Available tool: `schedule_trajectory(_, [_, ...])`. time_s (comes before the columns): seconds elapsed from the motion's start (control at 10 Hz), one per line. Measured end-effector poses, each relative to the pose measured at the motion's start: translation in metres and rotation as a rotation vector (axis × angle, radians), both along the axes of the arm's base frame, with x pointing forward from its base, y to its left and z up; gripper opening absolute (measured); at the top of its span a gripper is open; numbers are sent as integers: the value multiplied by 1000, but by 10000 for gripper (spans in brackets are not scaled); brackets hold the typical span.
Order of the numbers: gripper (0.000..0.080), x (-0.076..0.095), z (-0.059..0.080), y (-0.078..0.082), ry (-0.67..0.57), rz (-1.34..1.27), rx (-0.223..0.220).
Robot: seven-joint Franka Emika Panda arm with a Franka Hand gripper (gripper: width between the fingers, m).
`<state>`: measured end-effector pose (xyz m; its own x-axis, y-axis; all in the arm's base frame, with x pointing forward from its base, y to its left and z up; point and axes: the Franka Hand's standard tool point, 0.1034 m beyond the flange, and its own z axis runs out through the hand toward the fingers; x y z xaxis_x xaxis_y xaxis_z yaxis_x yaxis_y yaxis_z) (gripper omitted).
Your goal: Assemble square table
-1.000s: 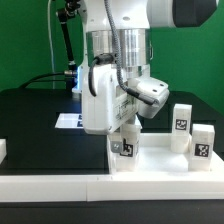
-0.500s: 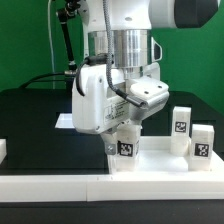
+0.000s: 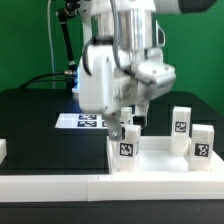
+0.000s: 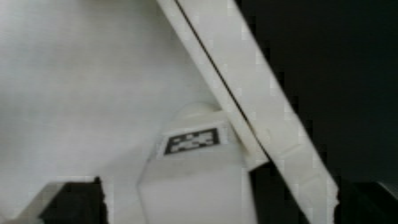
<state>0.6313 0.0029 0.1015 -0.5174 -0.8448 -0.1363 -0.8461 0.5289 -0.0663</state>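
Note:
My gripper (image 3: pixel 122 117) is open above the large white square panel (image 3: pixel 97 75) on the black table. In the wrist view the panel (image 4: pixel 89 90) fills most of the picture, with its raised rim (image 4: pixel 240 90) running slantwise and a tagged leg at its corner. The dark fingers (image 4: pixel 71 203) stand on either side of the white plastic at my gripper (image 4: pixel 214 205). A white leg (image 3: pixel 125 147) with a tag stands just below the gripper. Two more tagged legs (image 3: pixel 181 126) (image 3: pixel 202 141) stand at the exterior view's right. The fourth leg is partly in view behind the gripper.
The marker board (image 3: pixel 75 121) lies flat on the black table behind the panel. A long white bar (image 3: pixel 150 168) runs under the legs, and another (image 3: pixel 60 187) edges the table's front. A small white block (image 3: pixel 3 150) sits at the exterior view's left edge.
The arm has lifted and turned and the gripper has opened. The gripper now sits higher, and more of the marker board shows beneath it. The legs have not moved.

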Motion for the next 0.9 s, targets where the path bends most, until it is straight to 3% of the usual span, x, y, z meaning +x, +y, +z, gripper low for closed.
schedule_trajectory(0.2, [649, 5, 22, -6, -28, -6, 11])
schedule_trajectory(0.9, [649, 4, 19, -8, -23, -3, 7])
